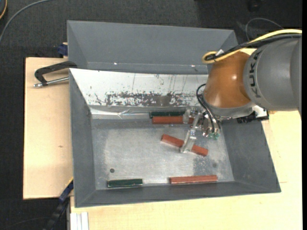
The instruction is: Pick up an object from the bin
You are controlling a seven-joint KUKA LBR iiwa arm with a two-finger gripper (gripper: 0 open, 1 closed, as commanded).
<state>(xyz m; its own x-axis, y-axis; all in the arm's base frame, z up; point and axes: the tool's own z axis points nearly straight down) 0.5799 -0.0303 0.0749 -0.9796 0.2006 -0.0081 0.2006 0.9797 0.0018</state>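
Grey bin [158, 195], small bars on the floor. Along the near edge: dark green bar [124, 182] toward the left corner, red-brown bar [193, 179] right of centre. Further in, right of the middle, a second red-brown bar, tilted [171, 140], lying flat. Gripper [187, 146] is down across its middle, hiding that part; both bar ends stick out either side. Open or closed: can't tell. Orange wrist cover [228, 83] above it. Against the far wall: another red-brown bar [168, 120], dark green one [166, 113] just behind, touching.
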